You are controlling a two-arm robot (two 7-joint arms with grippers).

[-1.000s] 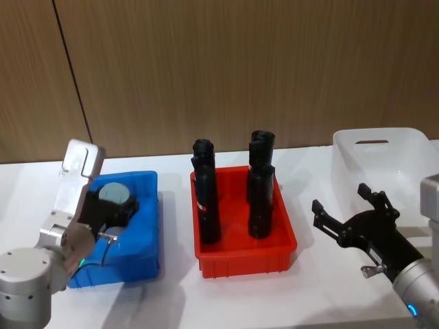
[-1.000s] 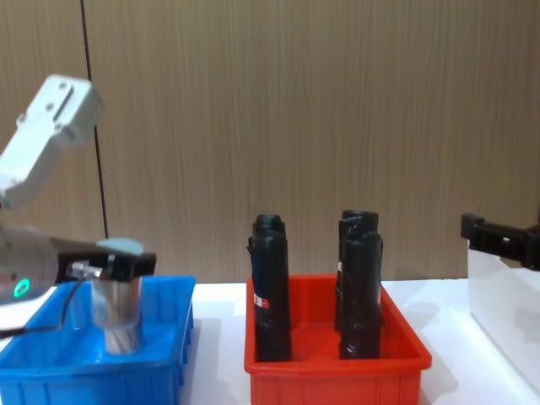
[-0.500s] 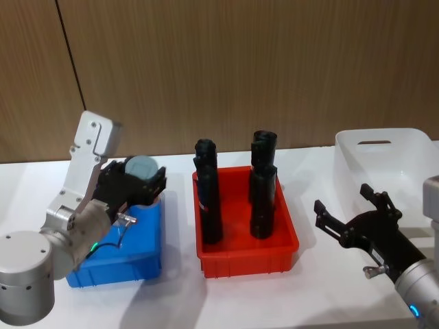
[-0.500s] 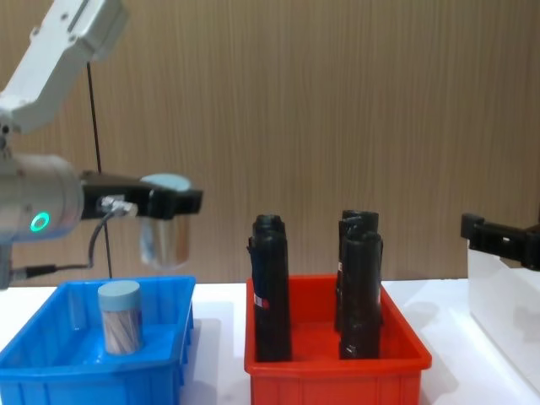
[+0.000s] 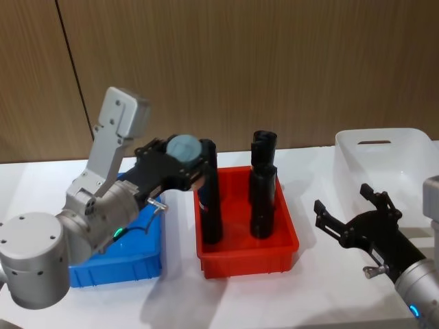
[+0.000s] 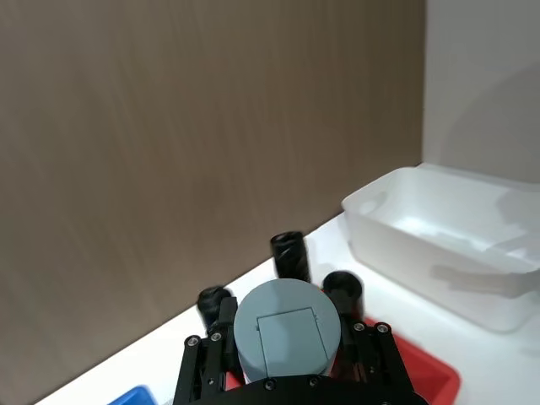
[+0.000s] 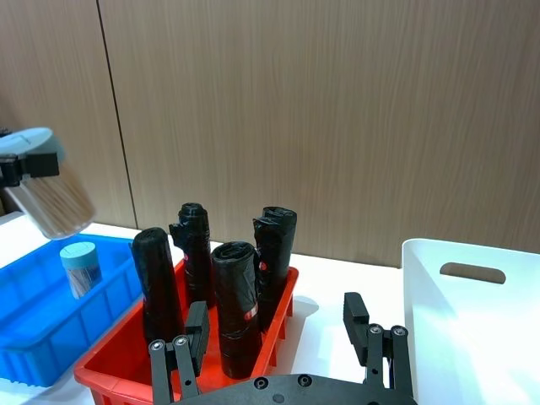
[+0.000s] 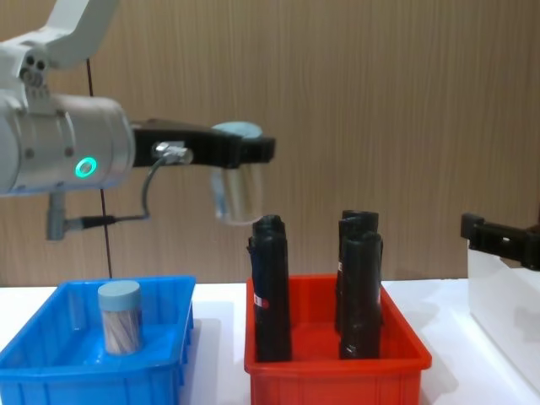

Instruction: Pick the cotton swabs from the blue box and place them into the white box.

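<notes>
White box [image 5: 384, 131] at table's [image 5: 309, 274] right rear edge; red bin [image 5: 247, 259] of tall black rolls [image 5: 260, 199] between it and blue box [image 5: 116, 264] at left, presumably why the carry is high. Left gripper [image 8: 245, 150] clamps cotton swabs [image 8: 237, 192] over red bin's left rim: clear tub, grey-blue lid, pale sticks. Right gripper [image 5: 341, 200] idle, splayed, right front.

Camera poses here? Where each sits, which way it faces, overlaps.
Head: high, looking down at the table; left pincer holds the cotton swabs, right pincer open.
Chest: low, looking across blue box and red bin; left pincer shows.
Left wrist: behind its pincer, facing the white box.
Right wrist: behind its pincer, facing the red bin.
Shared: chest and right wrist both see a second tub in the blue box.
</notes>
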